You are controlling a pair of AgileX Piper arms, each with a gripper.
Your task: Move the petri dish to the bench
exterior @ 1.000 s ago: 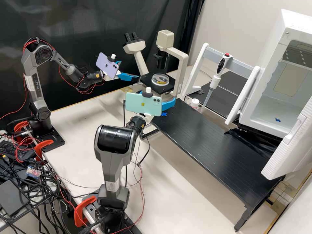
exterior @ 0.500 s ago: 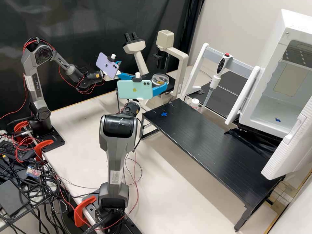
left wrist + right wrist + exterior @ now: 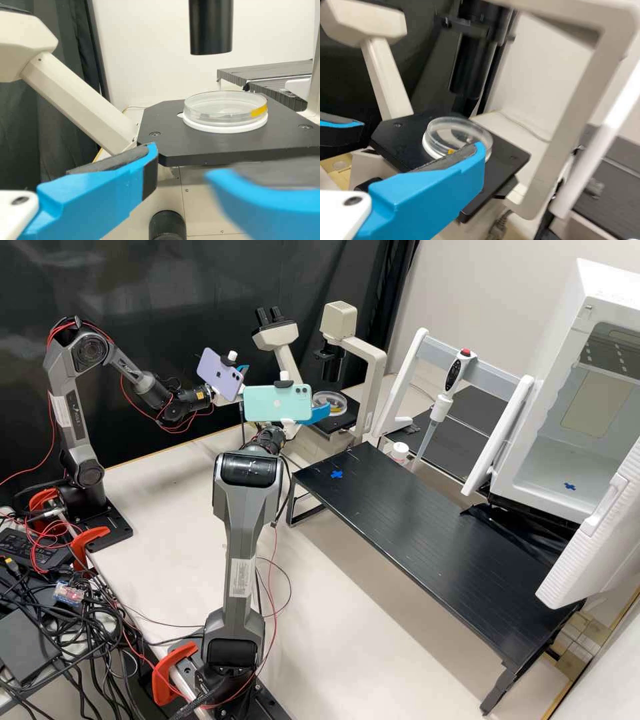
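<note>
Clear round petri dish with yellow tape (image 3: pixel 336 397) on black flat microscope stage (image 3: pixel 345 419). Left gripper (image 3: pixel 244 369): jaws parted, empty, dish beyond them. Right gripper (image 3: pixel 321 414): jaws spread, one fingertip in front of dish in its wrist view; contact unclear. Left wrist view gives white ring (image 3: pixel 225 128) under dish; high view, blue cross mark (image 3: pixel 337 474) on black slatted bench (image 3: pixel 413 527).

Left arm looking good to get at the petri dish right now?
Probably yes. In the left wrist view, the left gripper stands open, facing the petri dish on the microscope stage, nothing visible between them. The right arm has its end near the stage too, so they might conflict.
</note>
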